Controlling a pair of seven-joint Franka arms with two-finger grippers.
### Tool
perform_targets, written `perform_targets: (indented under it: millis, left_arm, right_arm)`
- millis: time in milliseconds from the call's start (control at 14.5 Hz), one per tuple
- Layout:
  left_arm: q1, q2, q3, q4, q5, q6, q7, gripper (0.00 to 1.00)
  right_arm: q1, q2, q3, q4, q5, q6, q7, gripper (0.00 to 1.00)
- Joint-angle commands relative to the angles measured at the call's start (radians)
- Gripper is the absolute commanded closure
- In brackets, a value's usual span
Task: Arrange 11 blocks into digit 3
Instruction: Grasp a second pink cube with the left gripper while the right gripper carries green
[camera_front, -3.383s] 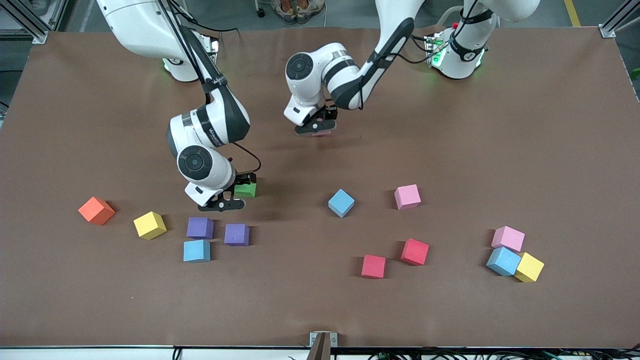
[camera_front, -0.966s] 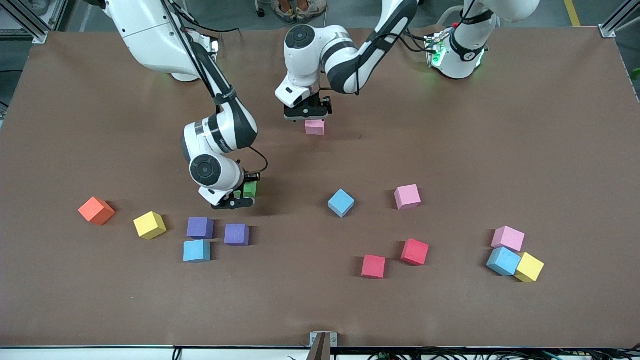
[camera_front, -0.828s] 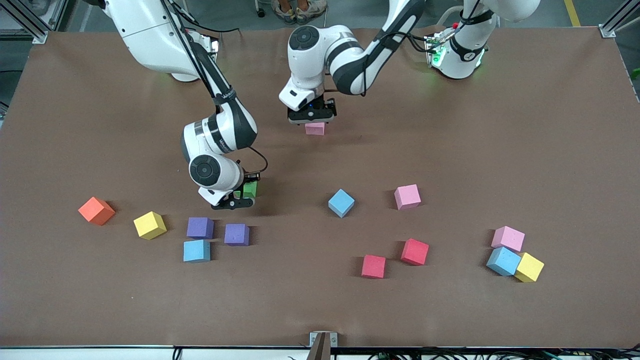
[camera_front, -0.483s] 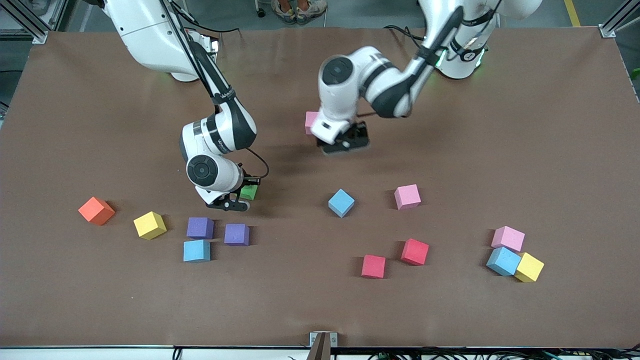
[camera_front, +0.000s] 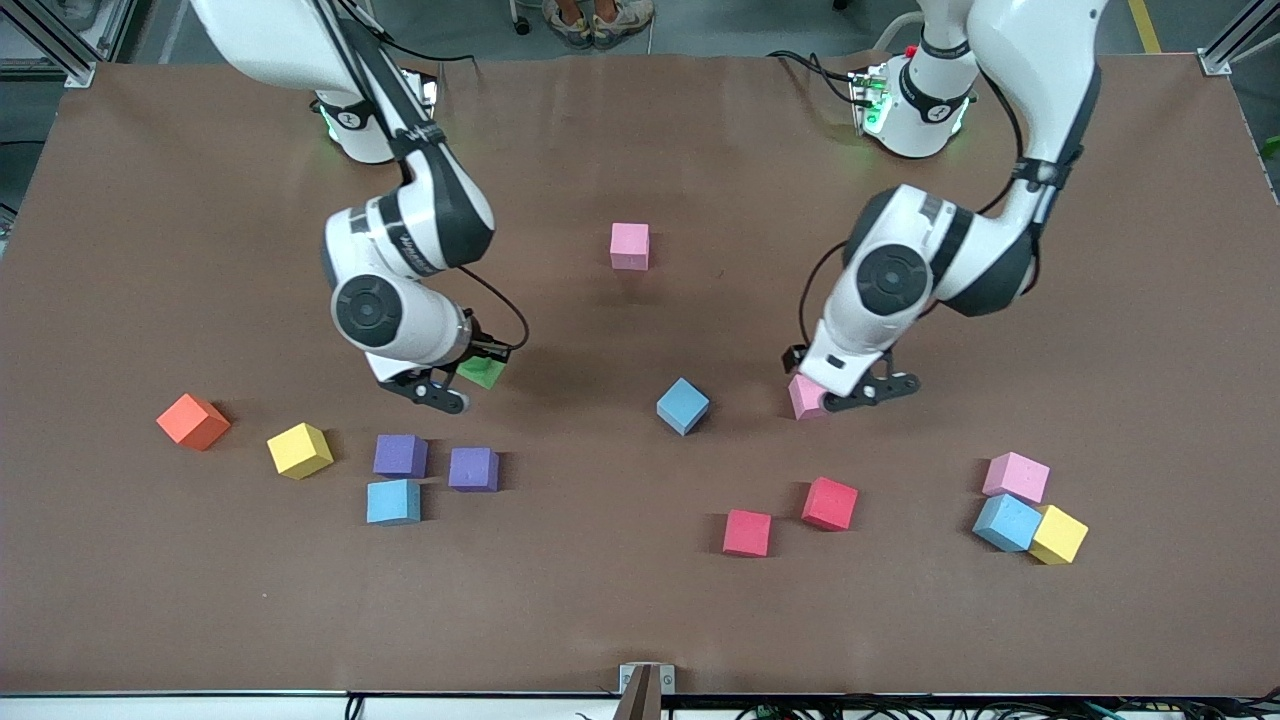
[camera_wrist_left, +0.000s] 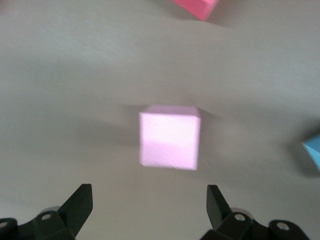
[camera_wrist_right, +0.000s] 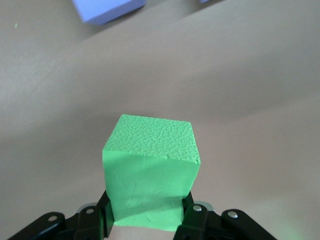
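Count fourteen cubes on the brown surface (camera_front: 1100, 300): one green, three pink, two purple, three light blue, two yellow, two red and one orange.

The right gripper (camera_front: 462, 385) holds its fingers clamped on the green cube (camera_front: 482, 372), raised and tilted above the surface, over a spot just farther from the front camera than the two purple cubes (camera_front: 401, 455) (camera_front: 473, 468). A light blue cube (camera_front: 393, 501) touches the purple pair on the nearer side. A yellow cube (camera_front: 299, 449) and the orange cube (camera_front: 192, 421) lie toward the right arm's end.

The left gripper (camera_front: 850, 395) hangs with its fingers spread wide over a pink cube (camera_front: 805, 396), not touching it. A second pink cube (camera_front: 630, 245) sits alone, squared to the surface edges, farthest from the camera. A light blue cube (camera_front: 682, 405) stands rotated like a diamond beside the left gripper.

Two red cubes (camera_front: 747, 532) (camera_front: 829, 502) lie nearer the camera. Toward the left arm's end, a pink (camera_front: 1015, 476), a light blue (camera_front: 1006, 522) and a yellow cube (camera_front: 1059, 534) cluster, touching.

No digit is formed; you cannot assign it a long axis.
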Motion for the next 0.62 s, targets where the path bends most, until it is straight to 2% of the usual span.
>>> perform_targets:
  millis: [0, 207, 552]
  left_arm:
    - [0.014, 0.057, -0.011, -0.005, -0.018, 0.099, 0.014, 0.0]
    - [0.003, 0.106, -0.011, -0.007, -0.018, 0.179, 0.004, 0.0]
    - [0.003, 0.158, -0.01, -0.007, -0.004, 0.254, 0.014, 0.0]
  right_arm:
    - [-0.026, -0.046, 0.008, -0.029, 0.024, -0.017, 0.039, 1.0]
    - [-0.043, -0.066, 0.008, -0.021, 0.021, -0.032, 0.122, 1.0]
    - [-0.036, -0.16, 0.011, -0.033, 0.024, -0.089, 0.396, 1.0]
